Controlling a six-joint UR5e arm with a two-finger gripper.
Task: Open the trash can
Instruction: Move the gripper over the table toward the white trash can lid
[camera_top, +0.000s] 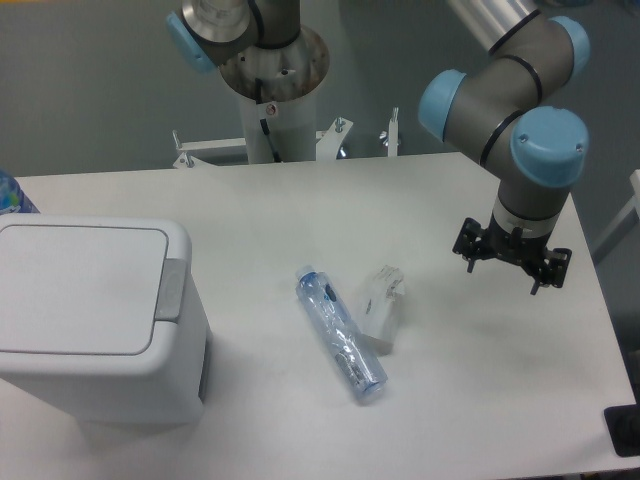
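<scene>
- Lid (80, 288) of the trash can (100, 380), lower left, is seen flat; nothing is judged done.
- Gripper (511, 265), right of frame, is held spread, well apart from the push tab (172, 291).

A single fixed camera looks down at a steep angle across the white tabletop (300, 220) toward the arm's base (272, 70) at the far edge, fairly close.

Robot lab: pedestal-mounted arm (510, 110) at white table (300, 210) with trash can, bottle and wrapper.
</scene>
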